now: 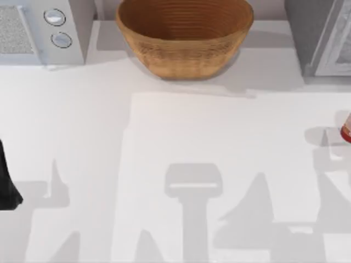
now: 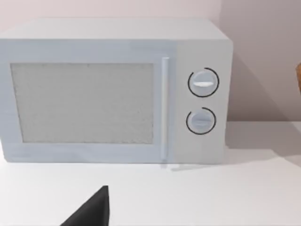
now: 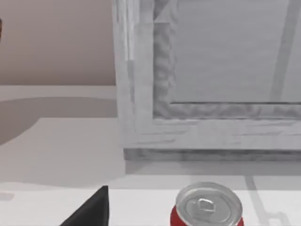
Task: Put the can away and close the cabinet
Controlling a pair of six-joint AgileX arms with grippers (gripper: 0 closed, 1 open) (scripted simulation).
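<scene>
Table scene with my left arm (image 1: 7, 183) at the left edge.
From left to right: microwave (image 1: 41, 30) at the back left, wicker basket (image 1: 184, 35) at the back centre, cabinet (image 1: 323, 35) at the back right; the can (image 1: 346, 129) stands upright before the cabinet, at the right edge.

A white table (image 1: 164, 142) with a microwave (image 2: 113, 92) against a pinkish wall (image 2: 254, 56).
</scene>
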